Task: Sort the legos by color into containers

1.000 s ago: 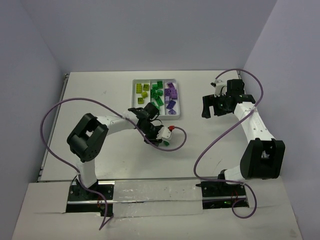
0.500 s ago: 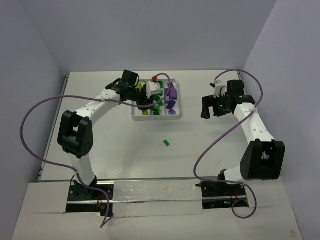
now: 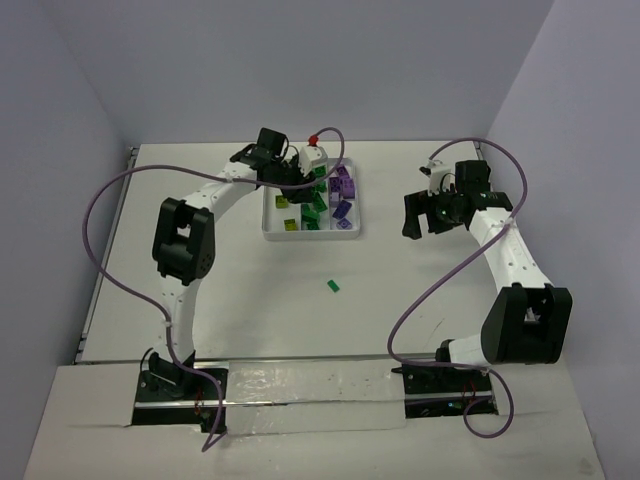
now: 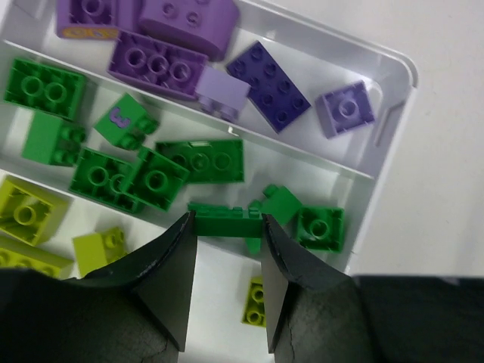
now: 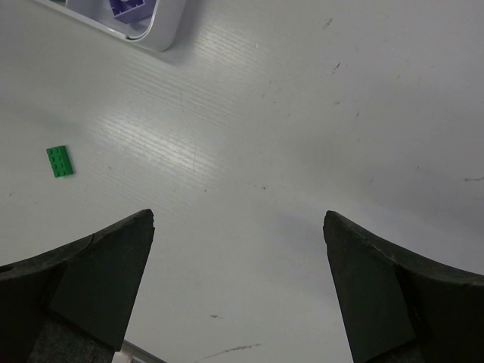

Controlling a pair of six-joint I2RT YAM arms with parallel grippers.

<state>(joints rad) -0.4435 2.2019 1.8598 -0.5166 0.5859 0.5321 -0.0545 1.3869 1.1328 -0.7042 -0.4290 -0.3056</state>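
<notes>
Legos (image 4: 200, 160) lie in the three lanes of the white tray (image 4: 397, 64). From the left wrist camera, purple ones fill the lane along the top of the frame. Greens crowd the middle lane, and yellow-green ones sit at the lower left.

From overhead the tray is in the upper middle of the frame. The left arm arches in from the left and its wrist hangs over the tray's far end. The left gripper (image 4: 227, 227) is almost closed, and its two dark fingertips pinch the ends of a thin green plate (image 4: 219, 225). The plate hangs low over the tray, about where the green lane meets the yellow-green one. I cannot tell which lane is under it.

The right gripper (image 5: 237, 219) is at the right of the overhead frame, well apart from the tray. Its fingers are spread wide with nothing between them, only the bare white table (image 3: 250, 290) beneath.

A loose green brick (image 3: 332, 286) lies alone on the table, below the tray in the overhead frame. In the right wrist view it sits near the left edge, with a corner of the tray at the upper left.
</notes>
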